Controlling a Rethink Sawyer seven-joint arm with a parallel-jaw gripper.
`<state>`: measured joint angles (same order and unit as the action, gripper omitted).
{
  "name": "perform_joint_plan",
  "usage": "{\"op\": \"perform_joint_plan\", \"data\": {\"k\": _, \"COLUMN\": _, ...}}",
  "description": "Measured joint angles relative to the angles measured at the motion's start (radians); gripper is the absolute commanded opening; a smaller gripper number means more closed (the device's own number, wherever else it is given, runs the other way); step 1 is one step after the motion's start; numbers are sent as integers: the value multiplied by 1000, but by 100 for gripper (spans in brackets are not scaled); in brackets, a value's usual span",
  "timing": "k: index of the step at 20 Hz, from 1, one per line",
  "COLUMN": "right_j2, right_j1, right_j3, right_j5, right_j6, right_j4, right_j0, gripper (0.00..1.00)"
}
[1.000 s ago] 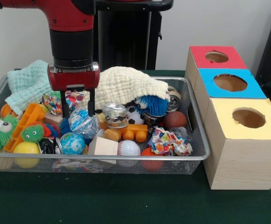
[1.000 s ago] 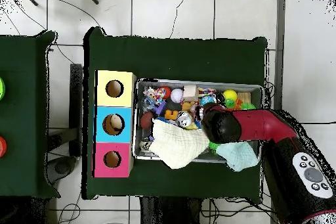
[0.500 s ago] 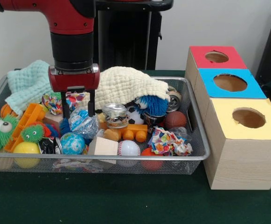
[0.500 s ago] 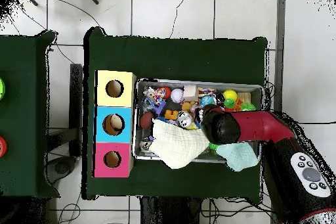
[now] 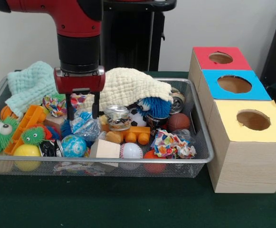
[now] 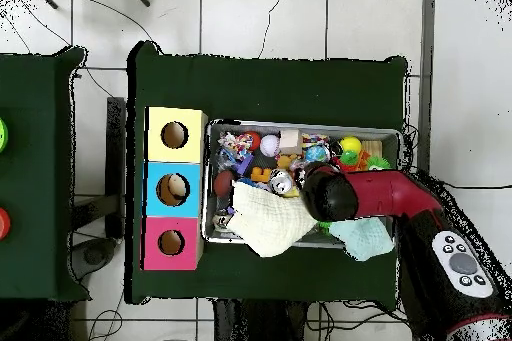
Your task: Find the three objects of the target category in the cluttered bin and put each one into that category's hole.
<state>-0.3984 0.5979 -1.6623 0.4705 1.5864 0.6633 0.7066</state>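
2 fingers of the gripper (image 5: 82, 112) hang spread above a crinkly blue wrapped ball (image 5: 84, 124), seemingly lined up to grasp.

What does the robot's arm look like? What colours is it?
The arm is a thick round tube, shiny red with a black band near its end. Below that sits a red block edged with silver. The gripper has two thin black fingers. From above, the arm shows a grey panel of round buttons.
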Motion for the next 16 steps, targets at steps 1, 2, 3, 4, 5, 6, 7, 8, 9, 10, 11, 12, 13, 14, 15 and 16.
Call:
{"op": "perform_joint_plan", "data": {"k": 1, "right_j2": 2, "right_j1": -1, "right_j3": 0, "right_j5": 0, "right_j6": 0, "right_j4": 0, "right_j0": -3, "gripper": 100}}
{"op": "perform_joint_plan", "data": {"k": 2, "right_j2": 3, "right_j1": -2, "right_j3": 0, "right_j5": -1, "right_j6": 0, "right_j4": 0, "right_j0": -5, "gripper": 100}}
{"op": "perform_joint_plan", "data": {"k": 3, "right_j2": 4, "right_j1": -4, "right_j3": 1, "right_j5": -2, "right_j6": 0, "right_j4": 0, "right_j0": -7, "gripper": 100}}
{"op": "perform_joint_plan", "data": {"k": 4, "right_j2": 5, "right_j1": -7, "right_j3": 1, "right_j5": -5, "right_j6": 0, "right_j4": 0, "right_j0": -8, "gripper": 100}}
{"op": "perform_joint_plan", "data": {"k": 5, "right_j2": 7, "right_j1": -13, "right_j3": 2, "right_j5": -10, "right_j6": 0, "right_j4": 0, "right_j0": -10, "gripper": 100}}
{"op": "perform_joint_plan", "data": {"k": 6, "right_j2": 11, "right_j1": -26, "right_j3": 7, "right_j5": -18, "right_j6": 0, "right_j4": 0, "right_j0": -12, "gripper": 100}}
{"op": "perform_joint_plan", "data": {"k": 7, "right_j2": 13, "right_j1": -31, "right_j3": 9, "right_j5": -22, "right_j6": 0, "right_j4": 0, "right_j0": -13, "gripper": 100}}
{"op": "perform_joint_plan", "data": {"k": 8, "right_j2": 18, "right_j1": -52, "right_j3": 18, "right_j5": -34, "right_j6": 0, "right_j4": 0, "right_j0": -13, "gripper": 100}}
{"op": "perform_joint_plan", "data": {"k": 9, "right_j2": 20, "right_j1": -61, "right_j3": 22, "right_j5": -39, "right_j6": 0, "right_j4": 0, "right_j0": -13, "gripper": 100}}
{"op": "perform_joint_plan", "data": {"k": 10, "right_j2": 21, "right_j1": -66, "right_j3": 24, "right_j5": -42, "right_j6": 0, "right_j4": 0, "right_j0": -13, "gripper": 100}}
{"op": "perform_joint_plan", "data": {"k": 11, "right_j2": 22, "right_j1": -71, "right_j3": 27, "right_j5": -46, "right_j6": 0, "right_j4": 0, "right_j0": -13, "gripper": 100}}
{"op": "perform_joint_plan", "data": {"k": 12, "right_j2": 23, "right_j1": -79, "right_j3": 31, "right_j5": -51, "right_j6": 0, "right_j4": -1, "right_j0": -13, "gripper": 100}}
{"op": "perform_joint_plan", "data": {"k": 13, "right_j2": 24, "right_j1": -85, "right_j3": 35, "right_j5": -55, "right_j6": 0, "right_j4": -1, "right_j0": -13, "gripper": 100}}
{"op": "perform_joint_plan", "data": {"k": 14, "right_j2": 24, "right_j1": -87, "right_j3": 39, "right_j5": -56, "right_j6": 0, "right_j4": -1, "right_j0": -14, "gripper": 100}}
{"op": "perform_joint_plan", "data": {"k": 15, "right_j2": 24, "right_j1": -87, "right_j3": 42, "right_j5": -56, "right_j6": 0, "right_j4": -1, "right_j0": -14, "gripper": 100}}
{"op": "perform_joint_plan", "data": {"k": 16, "right_j2": 23, "right_j1": -88, "right_j3": 45, "right_j5": -56, "right_j6": 0, "right_j4": -1, "right_j0": -14, "gripper": 100}}
